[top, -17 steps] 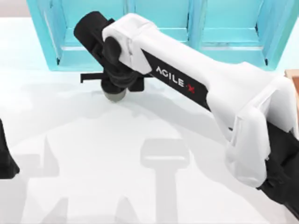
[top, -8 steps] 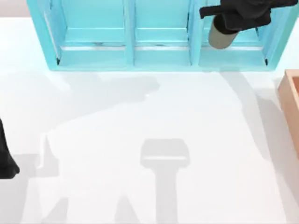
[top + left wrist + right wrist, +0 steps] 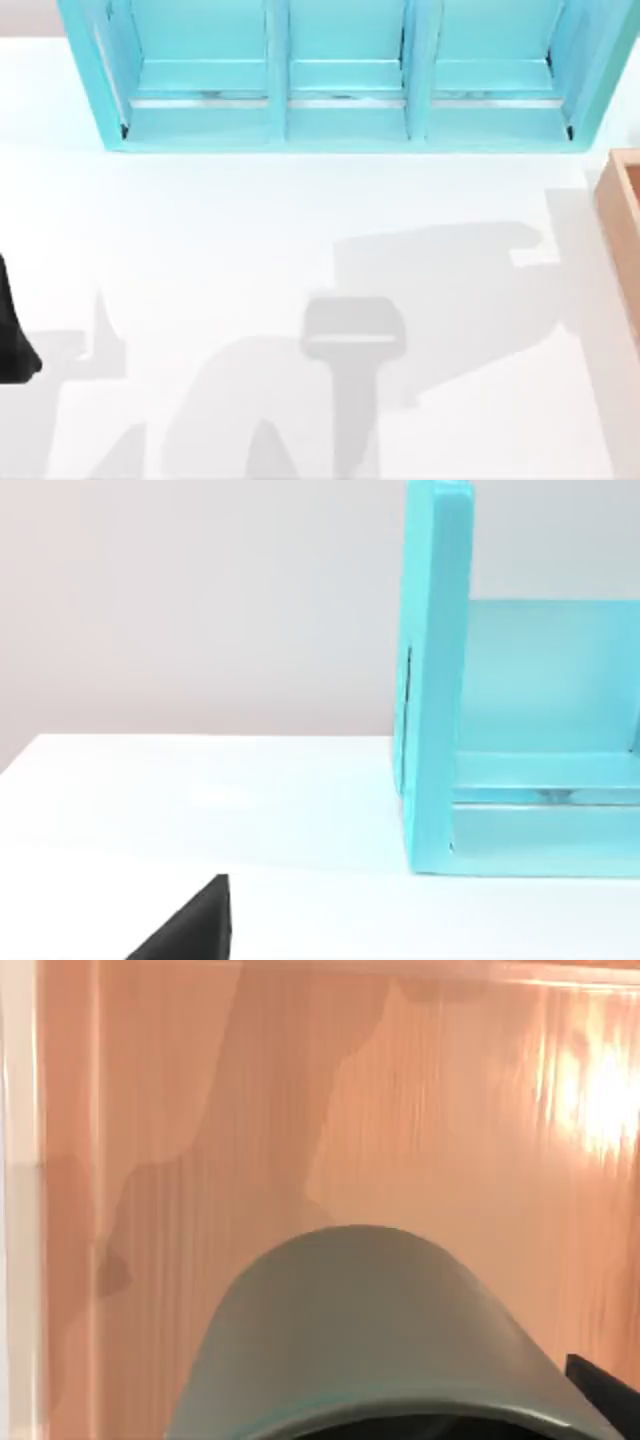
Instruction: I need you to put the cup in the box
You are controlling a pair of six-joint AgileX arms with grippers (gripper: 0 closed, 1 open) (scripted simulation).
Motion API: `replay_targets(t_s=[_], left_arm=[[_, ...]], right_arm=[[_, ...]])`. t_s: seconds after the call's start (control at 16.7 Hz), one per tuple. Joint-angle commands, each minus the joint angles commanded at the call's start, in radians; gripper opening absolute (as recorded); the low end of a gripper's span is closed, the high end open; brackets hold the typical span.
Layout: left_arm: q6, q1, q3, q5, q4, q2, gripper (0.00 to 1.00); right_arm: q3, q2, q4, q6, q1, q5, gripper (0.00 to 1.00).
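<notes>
Olive-grey cup (image 3: 365,1330) hangs over the tan box (image 3: 430,1110) interior, close under the right wrist camera; right claw's grip can't be told. Left arm (image 3: 14,335) parked, well left of the box (image 3: 622,230).

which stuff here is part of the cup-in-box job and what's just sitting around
Part of the job:
- cup, close in the right wrist view, with the box floor behind it
- box, at the table's right edge

Just sitting around:
- turquoise three-bay shelf unit, along the table's far side
- left arm, parked at the table's left edge
</notes>
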Motion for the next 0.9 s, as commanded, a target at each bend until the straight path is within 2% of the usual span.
replay_targets(t_s=[0.18,0.3,0.66,0.9], left_arm=[[0.0,0.0,0.0,0.0,0.0,0.0,1.0],[0.0,0.0,0.0,0.0,0.0,0.0,1.0],[0.0,0.0,0.0,0.0,0.0,0.0,1.0],[0.0,0.0,0.0,0.0,0.0,0.0,1.0]], right_arm=[[-0.116,-0.066,-0.024,-0.102,-0.134,-0.015,0.0],[-0.152,-0.082,-0.032,-0.133,-0.173,-0.018,0.0],[-0.156,-0.078,-0.028,-0.134,-0.174,-0.016,0.0],[-0.249,-0.072,0.075,-0.122,-0.162,-0.015,0.0]])
